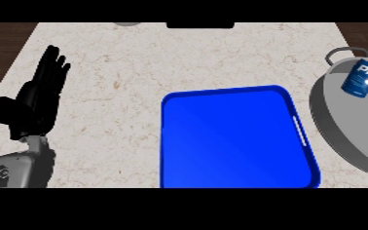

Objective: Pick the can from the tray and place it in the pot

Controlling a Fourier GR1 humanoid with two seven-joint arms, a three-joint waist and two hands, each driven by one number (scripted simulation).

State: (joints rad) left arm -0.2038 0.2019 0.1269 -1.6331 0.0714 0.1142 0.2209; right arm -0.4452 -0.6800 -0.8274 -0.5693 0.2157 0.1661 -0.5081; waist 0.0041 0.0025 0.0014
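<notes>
head view: the small blue cylindrical can point(357, 79) already lies inside the round grey metal pot point(332, 119) at three o'clock, off the glossy blue rectangular tray point(233, 139). the left hand point(42, 87) rests at nine o'clock, fingers straight, empty; the placing looks done.

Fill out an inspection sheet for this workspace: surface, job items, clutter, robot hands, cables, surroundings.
Surface: pale marbled counter, no spills seen.
Job's things: blue can lies tilted inside the grey pot at the right edge; blue tray holds nothing.
Clutter: a grey object and a black object at the far edge, cut off, cannot tell what.
Robot hands: left robot hand open, fingers up, resting at the view's left; right robot hand not in view.
Cables: nothing seen.
Surroundings: dark wood beyond the counter's corners.
</notes>
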